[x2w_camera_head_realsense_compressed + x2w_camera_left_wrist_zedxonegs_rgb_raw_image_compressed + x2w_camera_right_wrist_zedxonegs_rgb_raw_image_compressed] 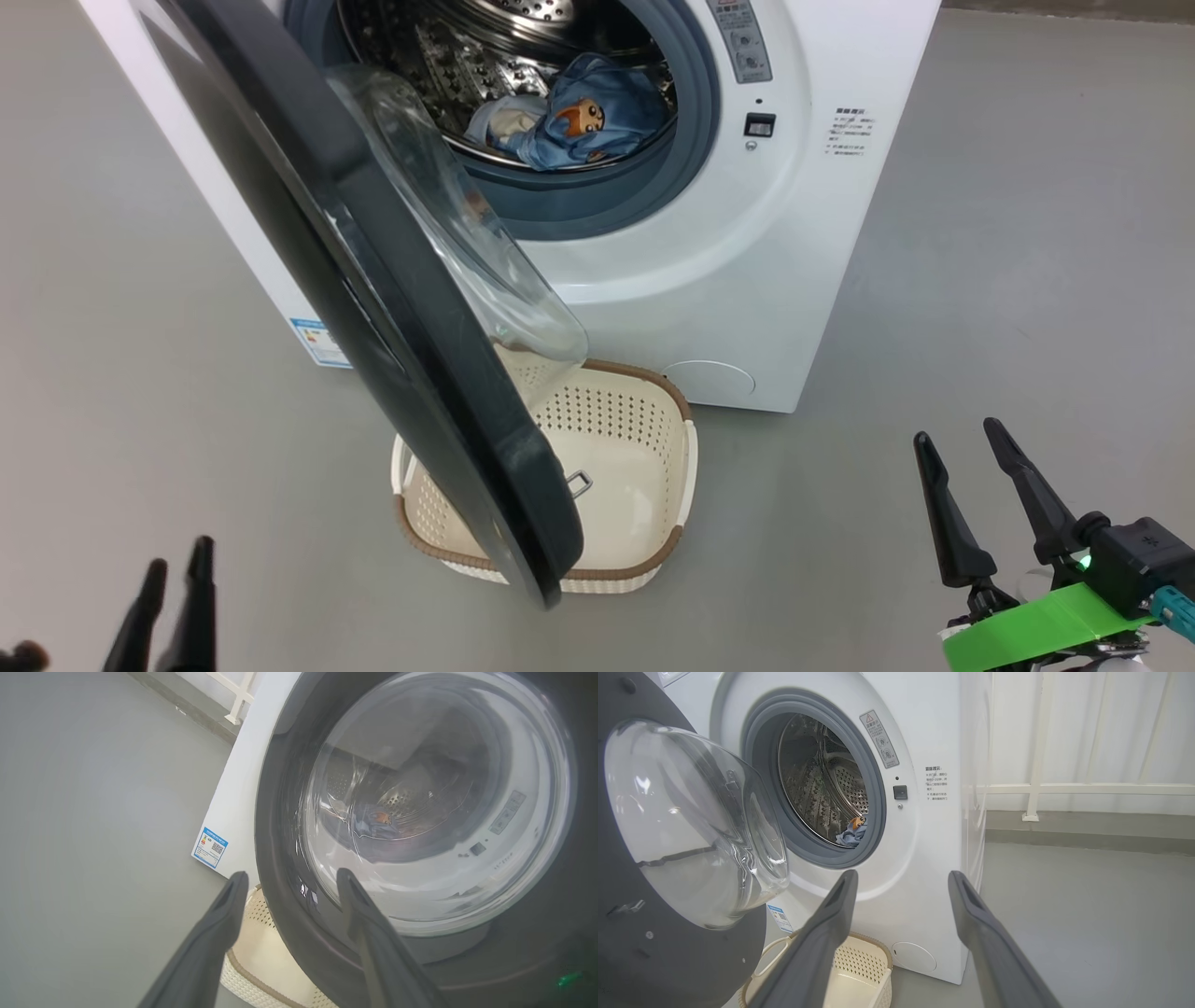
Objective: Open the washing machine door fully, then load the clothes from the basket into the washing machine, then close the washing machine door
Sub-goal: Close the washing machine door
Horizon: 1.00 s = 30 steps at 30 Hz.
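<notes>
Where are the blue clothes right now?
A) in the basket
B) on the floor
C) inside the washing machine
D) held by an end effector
C: the clothes lie inside the washing machine, and the basket below shows no cloth.

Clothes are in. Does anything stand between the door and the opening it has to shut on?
Nothing visible does. The clothes lie inside the drum, behind the seal, and the basket sits on the floor under the door, seemingly below its swing.
</notes>
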Available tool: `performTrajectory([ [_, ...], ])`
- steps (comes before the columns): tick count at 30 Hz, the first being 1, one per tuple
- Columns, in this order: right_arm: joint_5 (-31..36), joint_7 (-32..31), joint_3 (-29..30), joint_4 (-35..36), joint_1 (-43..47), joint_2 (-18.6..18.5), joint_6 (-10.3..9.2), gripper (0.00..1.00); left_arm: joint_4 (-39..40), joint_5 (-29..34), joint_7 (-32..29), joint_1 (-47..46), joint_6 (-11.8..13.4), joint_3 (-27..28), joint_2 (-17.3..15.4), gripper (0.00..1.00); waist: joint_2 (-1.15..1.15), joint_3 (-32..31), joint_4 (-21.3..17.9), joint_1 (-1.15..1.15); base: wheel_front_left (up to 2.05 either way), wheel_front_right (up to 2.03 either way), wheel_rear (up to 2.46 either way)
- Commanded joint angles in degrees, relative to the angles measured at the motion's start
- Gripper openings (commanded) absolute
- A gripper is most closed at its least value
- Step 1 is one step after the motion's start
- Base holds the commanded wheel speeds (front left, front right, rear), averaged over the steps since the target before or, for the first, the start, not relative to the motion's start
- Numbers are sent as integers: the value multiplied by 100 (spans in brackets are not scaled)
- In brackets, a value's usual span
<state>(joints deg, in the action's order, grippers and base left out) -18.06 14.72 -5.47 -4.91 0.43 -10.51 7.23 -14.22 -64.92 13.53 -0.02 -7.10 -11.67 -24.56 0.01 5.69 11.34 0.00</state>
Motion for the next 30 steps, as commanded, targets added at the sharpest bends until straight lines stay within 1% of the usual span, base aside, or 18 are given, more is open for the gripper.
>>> performTrajectory([
  [1,39,28,-116,121,-159,-85,25,100,17,265,109,-173,-38,119,-245,100,-1,7,17,0,0,0,0],
  [2,38,28,-115,119,-166,-86,25,100,-11,393,132,-188,-38,86,-217,100,-1,5,26,0,0,0,0],
  [3,37,28,-110,119,-169,-88,25,100,18,565,139,-225,-38,185,-157,100,-1,4,41,0,0,0,0],
  [5,39,28,-109,124,-175,-89,25,100,103,1118,143,-229,-38,462,-3,100,-1,2,64,0,0,0,0],
  [9,40,28,-131,110,-198,-88,25,100,334,2284,145,-81,-38,1096,473,100,-1,-17,85,0,0,0,0],
  [12,39,28,-158,107,-203,-71,25,100,483,3013,145,66,-38,1425,844,100,-1,-39,96,0,0,0,0],
  [15,34,28,-193,98,-204,-61,25,100,572,3575,146,165,-38,1558,1102,100,-1,-51,116,0,0,0,0],
  [19,29,28,-230,88,-226,-62,25,100,602,4407,146,250,-38,1608,1234,100,-1,-54,131,0,0,0,0],
  [23,21,28,-263,81,-250,-75,25,100,598,4754,146,298,-38,1707,1365,100,-1,-61,120,0,0,0,0],
  [30,10,28,-278,83,-243,-91,25,100,611,4904,146,319,-38,1805,1479,100,-1,-71,126,0,0,0,0],
])
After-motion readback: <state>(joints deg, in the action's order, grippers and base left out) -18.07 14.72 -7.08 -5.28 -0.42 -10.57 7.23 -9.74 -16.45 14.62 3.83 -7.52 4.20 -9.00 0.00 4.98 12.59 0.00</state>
